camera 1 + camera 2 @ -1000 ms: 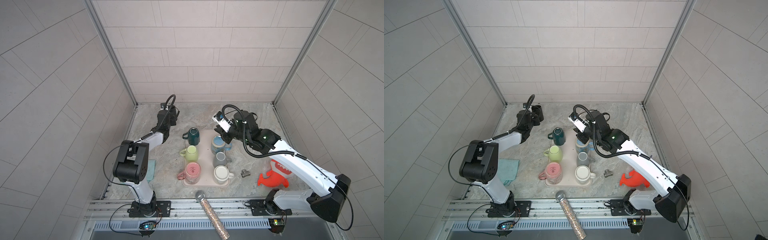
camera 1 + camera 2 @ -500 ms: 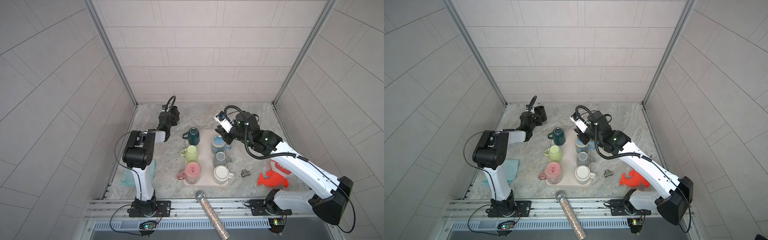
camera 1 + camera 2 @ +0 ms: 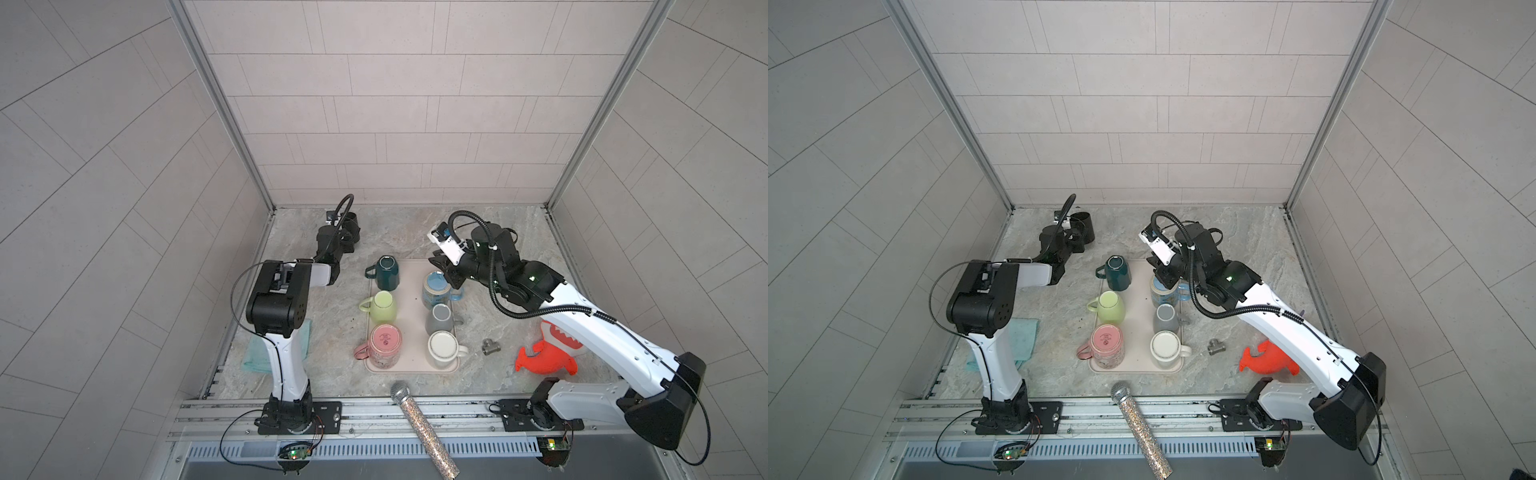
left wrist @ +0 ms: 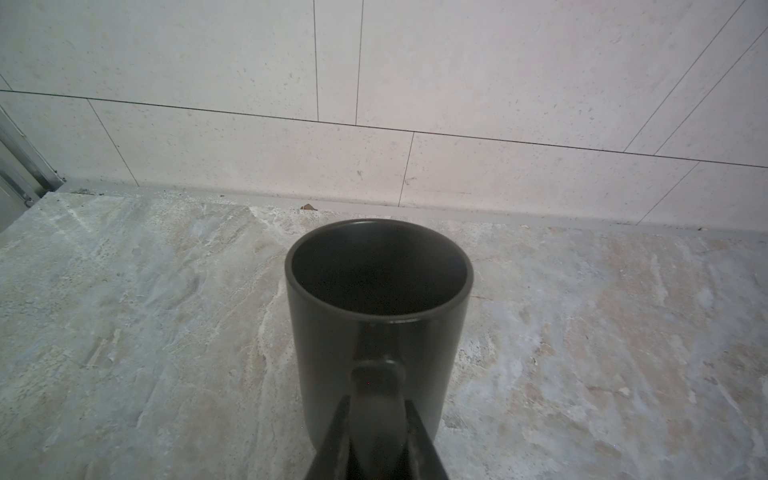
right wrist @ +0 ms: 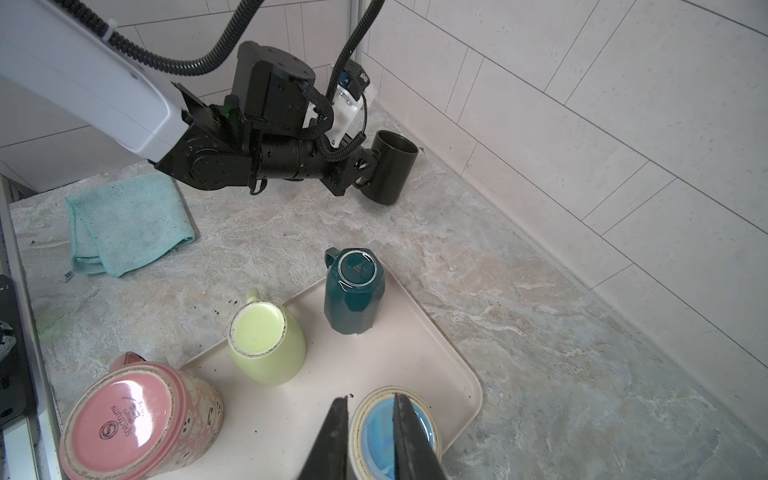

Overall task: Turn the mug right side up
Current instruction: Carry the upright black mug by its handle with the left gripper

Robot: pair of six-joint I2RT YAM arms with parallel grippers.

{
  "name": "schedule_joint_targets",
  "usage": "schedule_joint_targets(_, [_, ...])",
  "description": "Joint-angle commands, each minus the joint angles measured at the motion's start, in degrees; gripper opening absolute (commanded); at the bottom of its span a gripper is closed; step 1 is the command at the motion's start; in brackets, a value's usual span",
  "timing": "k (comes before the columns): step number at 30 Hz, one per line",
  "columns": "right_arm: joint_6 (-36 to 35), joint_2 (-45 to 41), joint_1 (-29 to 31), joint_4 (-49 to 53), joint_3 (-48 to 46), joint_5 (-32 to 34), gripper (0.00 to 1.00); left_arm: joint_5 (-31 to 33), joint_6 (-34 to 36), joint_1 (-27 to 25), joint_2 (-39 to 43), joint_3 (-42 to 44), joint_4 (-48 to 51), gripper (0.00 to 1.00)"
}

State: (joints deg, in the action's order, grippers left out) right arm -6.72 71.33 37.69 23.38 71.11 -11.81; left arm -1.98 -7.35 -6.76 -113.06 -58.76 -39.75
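A black mug (image 4: pixel 378 291) stands mouth up at the back left of the counter, seen in both top views (image 3: pixel 352 223) (image 3: pixel 1082 226) and the right wrist view (image 5: pixel 392 170). My left gripper (image 4: pixel 376 405) (image 3: pixel 345 243) is shut on its handle. My right gripper (image 5: pixel 368 401) (image 3: pixel 444 270) hovers just over the base of an upside-down blue mug (image 5: pixel 376 440) (image 3: pixel 436 286) on the beige tray (image 3: pixel 411 266). Its fingers stand a narrow gap apart with nothing between them.
On the tray also stand a dark green mug (image 3: pixel 387 272), a lime mug (image 3: pixel 382 307), a pink mug (image 3: pixel 385 345), a grey one (image 3: pixel 440 318) and a white one (image 3: pixel 442 349). A teal cloth (image 3: pixel 257 353), metal fitting (image 3: pixel 490 346), red shark toy (image 3: pixel 548 353) and glitter microphone (image 3: pixel 419 424) lie around.
The left arm's elbow has swung up and back while its gripper stayed on the black mug at the back. The right gripper has shifted slightly right over the blue mug.
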Motion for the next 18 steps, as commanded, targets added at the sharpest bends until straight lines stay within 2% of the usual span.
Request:
schedule_joint_targets(1, [0.57, -0.31, -0.21, -1.40, -0.26, -0.78, 0.20, -0.89, 1.00, 0.17, 0.82, -0.95, -7.38, 0.11])
schedule_joint_targets(18, [1.07, -0.69, -0.23, -1.40, -0.61, -0.43, 0.21, -0.40, 0.87, 0.17, 0.51, -0.06, -9.54, 0.27])
